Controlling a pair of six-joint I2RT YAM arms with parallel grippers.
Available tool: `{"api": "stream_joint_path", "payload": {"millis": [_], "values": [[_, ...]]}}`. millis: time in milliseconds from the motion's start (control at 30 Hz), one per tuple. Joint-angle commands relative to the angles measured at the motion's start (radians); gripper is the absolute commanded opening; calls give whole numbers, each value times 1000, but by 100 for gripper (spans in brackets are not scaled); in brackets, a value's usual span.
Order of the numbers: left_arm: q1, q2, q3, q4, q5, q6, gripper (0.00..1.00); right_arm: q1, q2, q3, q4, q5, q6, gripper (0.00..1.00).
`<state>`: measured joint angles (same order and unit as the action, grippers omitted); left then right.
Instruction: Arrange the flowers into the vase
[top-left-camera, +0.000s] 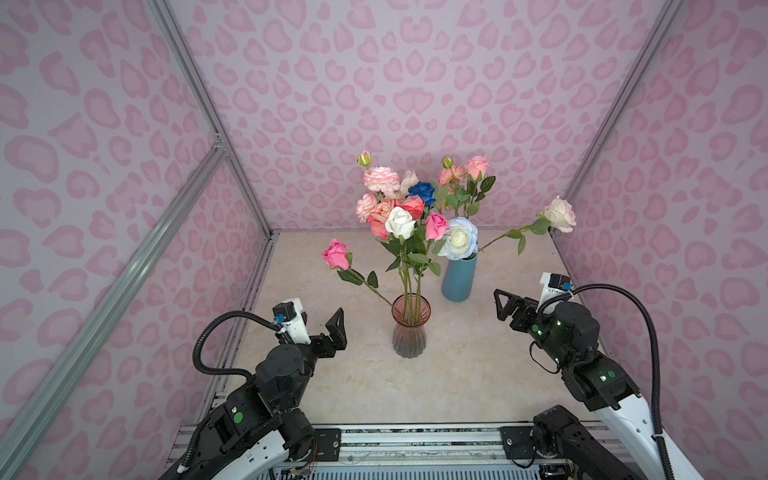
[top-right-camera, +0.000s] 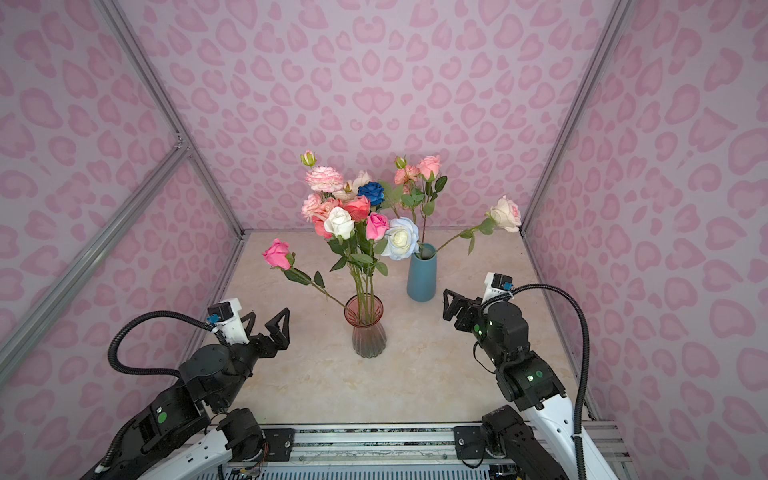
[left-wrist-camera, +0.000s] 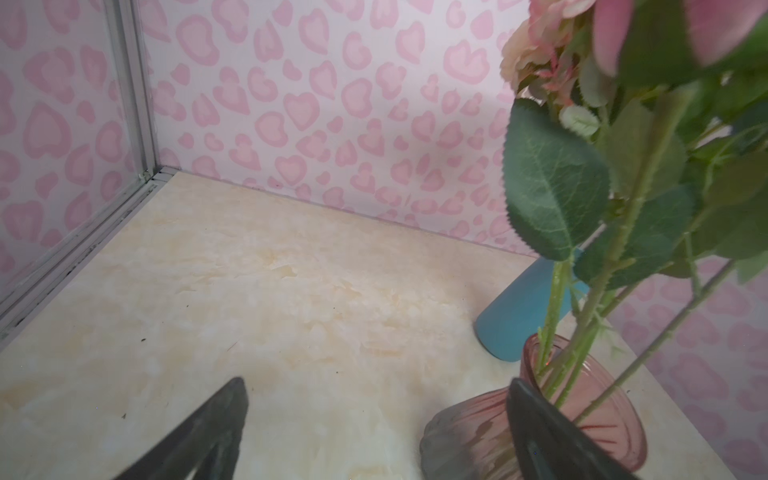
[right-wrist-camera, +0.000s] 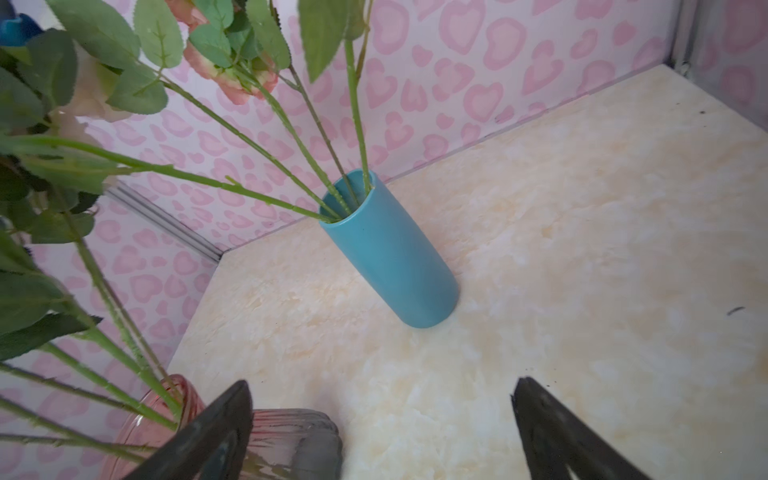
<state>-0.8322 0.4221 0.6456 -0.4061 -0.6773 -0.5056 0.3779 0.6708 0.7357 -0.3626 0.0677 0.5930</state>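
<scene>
left gripper (left-wrist-camera: 376, 388) released; right gripper (right-wrist-camera: 382, 382) released | flowers (top-left-camera: 399, 220) whole only in both top views

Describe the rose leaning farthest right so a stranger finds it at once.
On the marbled tabletop, find the blue vase behind the pink glass vase. One long stem slants from it toward the right wall, ending in a cream rose. The only other stray is a bright pink rose leaning left from the glass vase.

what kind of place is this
Probably a staged robot test booth, not a home: pink-print walls on an aluminium frame, left arm and right arm mounted on a rail, and a tabletop with a glass vase and a blue vase of flowers.
</scene>
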Motion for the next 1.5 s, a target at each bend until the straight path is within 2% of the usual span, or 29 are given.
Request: {"api": "stream_joint_path", "payload": {"millis": [0, 100, 267, 333, 367, 400, 433, 500, 567, 633, 767, 867, 933, 1033, 1167, 1267, 1333, 1400, 1467], "values": [[1, 53, 2, -22, -173, -68, 98, 1, 33, 25, -65, 162, 68, 98], [0, 80, -4, -32, -253, -114, 98, 1, 1, 11, -16, 188, 47, 98], [2, 82, -72, 132, -184, 51, 98, 3, -68, -59, 63, 322, -9, 98], [2, 100, -91, 218, -122, 190, 98, 3, -82, -105, 122, 261, -90, 98], [4, 119, -105, 268, -50, 309, 98, 3, -82, -137, 160, 189, -147, 98], [5, 141, -109, 289, -8, 368, 98, 5, -79, -162, 180, 129, -186, 98], [5, 166, -108, 290, -33, 338, 98, 10, -75, -186, 197, 94, -215, 98], [17, 182, -129, 324, -32, 365, 98, 26, -67, -222, 205, 116, -208, 98], [42, 163, -215, 469, 10, 500, 98, 34, -64, -267, 238, 137, -219, 98], [113, 159, -296, 607, 20, 551, 98, 36, -74, -315, 299, 116, -271, 98], [355, 245, -376, 764, 161, 542, 97, 36, -135, -418, 436, 36, -428, 98], [497, 362, -436, 950, 199, 543, 98, 36, -201, -489, 498, 9, -455, 98], [586, 437, -455, 1044, 309, 527, 97, 36, -266, -538, 528, -12, -480, 98], [691, 590, -488, 1229, 386, 484, 98, 34, -367, -583, 514, 20, -492, 98], [747, 783, -475, 1403, 465, 509, 98, 34, -415, -588, 467, 12, -539, 98], [768, 846, -438, 1420, 537, 514, 98, 35, -407, -590, 465, 5, -537, 98], [783, 935, -421, 1469, 561, 513, 98, 35, -388, -591, 471, -9, -537, 98], [787, 1056, -403, 1566, 538, 506, 98, 35, -365, -586, 483, -17, -523, 98], [802, 1037, -335, 1404, 524, 479, 98, 35, -347, -570, 477, -21, -512, 98]]}}
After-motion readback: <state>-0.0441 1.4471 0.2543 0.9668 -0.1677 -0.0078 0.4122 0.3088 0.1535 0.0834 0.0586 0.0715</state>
